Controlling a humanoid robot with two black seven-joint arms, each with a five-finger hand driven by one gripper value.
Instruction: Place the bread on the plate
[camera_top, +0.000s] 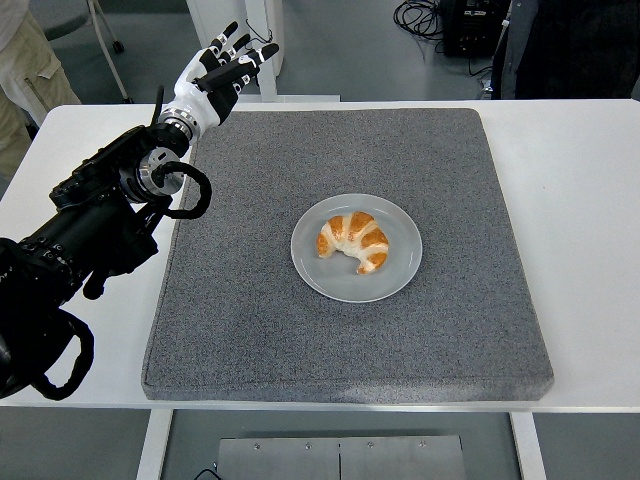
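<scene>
While bread (354, 241) lay on the plate (399, 280), left hand (222, 72) hung spread, empty, past the table's far-left edge (90, 107).

We see the left arm (90, 240) cut off at the picture's left edge. The person (25, 60) left of the table (590, 200) is cropped at the top corner.

The left arm (90, 235) came in from the lower left edge and stretched diagonally up toward the far left of the frame. Its black links ended at a silver wrist (180, 112). Beyond that, the left hand (218, 72) was white with black fingertips, the fingers (241, 47) spread and pointing up and away, holding nothing. The right arm was out of view.
</scene>
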